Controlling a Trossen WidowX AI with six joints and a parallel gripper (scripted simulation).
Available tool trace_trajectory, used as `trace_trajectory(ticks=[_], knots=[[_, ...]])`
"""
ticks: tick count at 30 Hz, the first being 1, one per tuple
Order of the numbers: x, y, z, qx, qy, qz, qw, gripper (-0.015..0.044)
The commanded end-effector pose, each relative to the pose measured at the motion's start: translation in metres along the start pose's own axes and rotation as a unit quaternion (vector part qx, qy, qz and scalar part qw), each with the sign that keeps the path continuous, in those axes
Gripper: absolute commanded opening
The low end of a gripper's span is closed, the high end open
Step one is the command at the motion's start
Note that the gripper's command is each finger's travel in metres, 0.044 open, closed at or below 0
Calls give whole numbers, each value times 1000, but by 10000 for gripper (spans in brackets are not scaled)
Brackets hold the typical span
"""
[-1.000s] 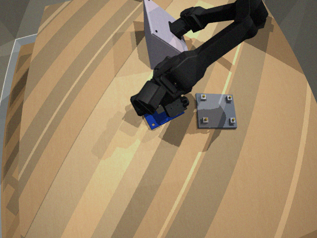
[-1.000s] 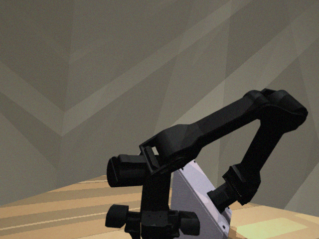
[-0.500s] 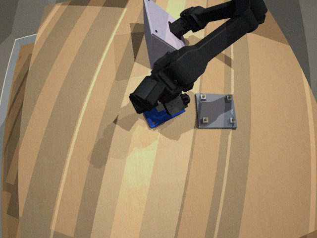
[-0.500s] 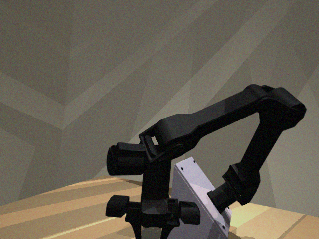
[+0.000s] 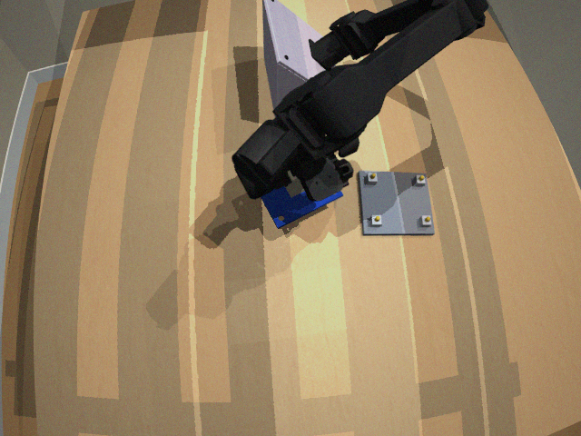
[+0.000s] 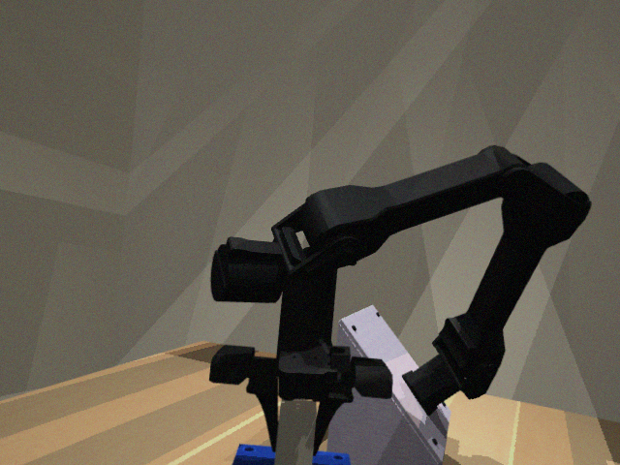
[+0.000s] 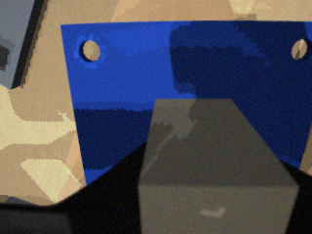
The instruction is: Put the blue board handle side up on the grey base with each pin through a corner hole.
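Left of the grey base [image 5: 391, 199] [image 7: 21, 29] in the top view, I've got the blue board [image 5: 281, 203] [image 6: 264, 457] [image 7: 122, 68], handle side up, and my gripper [image 5: 300, 187] [image 6: 295, 449] [image 7: 194, 150] is clamped on its square handle [image 5: 294, 186] [image 6: 295, 430] [image 7: 214, 146], one finger pressed to each side. So the grasp is done; the seating is all to come. From the shadow set off beneath its near edge, I'd say we're just clear of the table [image 5: 319, 304], though how high I can't tell.

Four gold pins [image 5: 377, 219] stand bare on their posts [image 5: 376, 222], no hole over any of them. The board sits askew to the base, so it wants a turn as well as a carry across.

Edges, then: only a narrow strip of table parts the board's corner from the base, so I'd rise before going sideways, or that edge could clip a post. The pale wedge-shaped stand [image 5: 286, 28] [image 6: 362, 430] is behind, so swinging back looks tight; towards the front of the table there's far more room. Letting go and backing off come last.
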State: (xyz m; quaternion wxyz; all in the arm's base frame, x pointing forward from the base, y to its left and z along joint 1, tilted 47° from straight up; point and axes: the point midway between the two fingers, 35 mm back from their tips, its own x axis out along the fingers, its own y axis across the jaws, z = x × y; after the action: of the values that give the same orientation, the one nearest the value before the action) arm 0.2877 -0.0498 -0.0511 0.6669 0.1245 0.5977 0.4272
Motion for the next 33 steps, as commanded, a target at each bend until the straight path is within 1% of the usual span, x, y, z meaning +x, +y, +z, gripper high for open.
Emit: trace_trajectory(ticks=[1, 6, 33], knots=[[-12, 0, -1, -2, 1, -3, 1000, 0], [-21, 1, -1, -2, 1, -2, 1000, 0], [-25, 46, 42, 76, 1, -11, 997, 0]])
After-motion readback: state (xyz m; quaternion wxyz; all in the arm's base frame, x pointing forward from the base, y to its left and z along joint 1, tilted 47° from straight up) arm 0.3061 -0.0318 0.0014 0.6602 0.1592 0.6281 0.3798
